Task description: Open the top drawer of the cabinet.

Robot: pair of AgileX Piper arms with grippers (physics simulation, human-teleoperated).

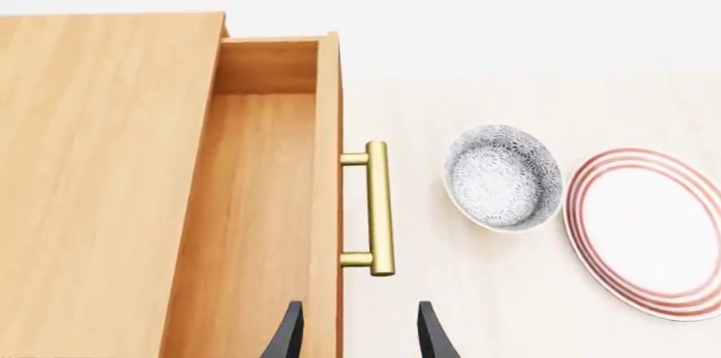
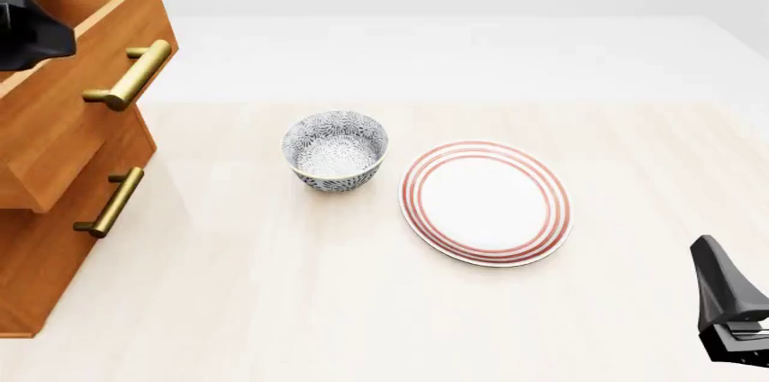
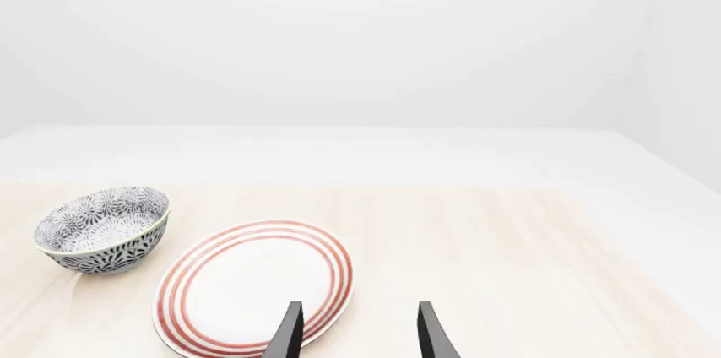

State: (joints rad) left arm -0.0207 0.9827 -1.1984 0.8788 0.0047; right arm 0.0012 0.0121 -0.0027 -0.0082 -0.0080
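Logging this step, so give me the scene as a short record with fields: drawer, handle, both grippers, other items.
top drawer: pulled out of the cabinet, inside looks empty
handle: brass bar, nothing gripping it
left gripper: open, above the drawer front, holding nothing
right gripper: open, to the right of the plate, holding nothing
bowl: patterned, upright, on the table between cabinet and plate
lower drawers: middle one closed

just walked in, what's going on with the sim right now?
The top drawer of the cabinet stands pulled out and empty. The left gripper hovers open above its front, gripping nothing. The right gripper is open too, idle near the striped plate. A patterned bowl sits beside it.
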